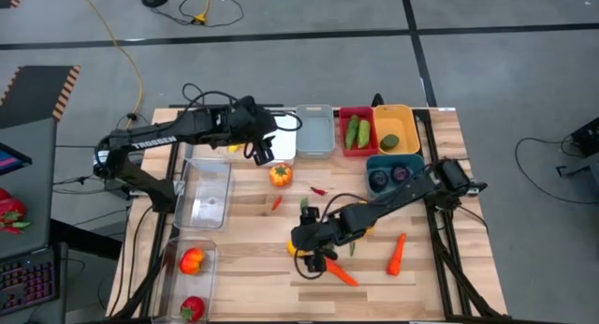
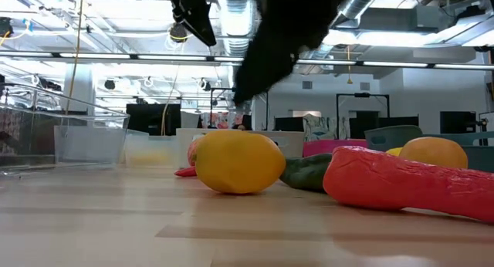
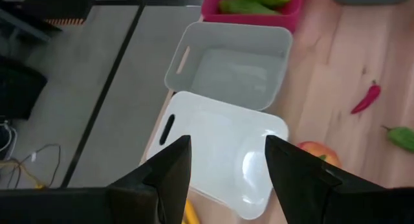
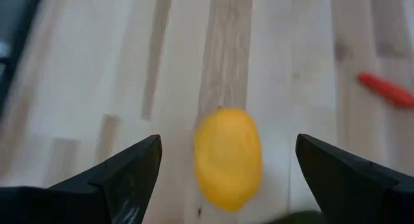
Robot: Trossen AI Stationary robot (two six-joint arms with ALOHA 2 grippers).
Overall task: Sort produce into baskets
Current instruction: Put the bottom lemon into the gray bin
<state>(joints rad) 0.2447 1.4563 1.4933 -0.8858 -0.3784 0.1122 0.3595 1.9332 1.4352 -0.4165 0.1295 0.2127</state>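
My right gripper [image 1: 299, 238] is open and hovers over a yellow lemon [image 4: 228, 158] that lies on the wooden table; its fingers stand on either side of the lemon without touching it. The lemon also shows in the low view [image 2: 239, 163], beside a green cucumber [image 2: 307, 173] and an orange carrot [image 2: 409, 182]. My left gripper [image 3: 228, 145] is open and empty above the white basket [image 3: 213, 136] at the table's far edge. A grey basket [image 3: 226, 68] stands next to the white one.
A red basket [image 1: 356, 132] holds cucumbers, an orange-yellow basket [image 1: 395, 127] an avocado, a teal basket [image 1: 393, 170] purple rounds. The nearer clear bin on the left holds tomatoes [image 1: 192, 260]. A tomato [image 1: 280, 174], chilies [image 1: 318, 190] and carrots [image 1: 397, 254] lie loose.
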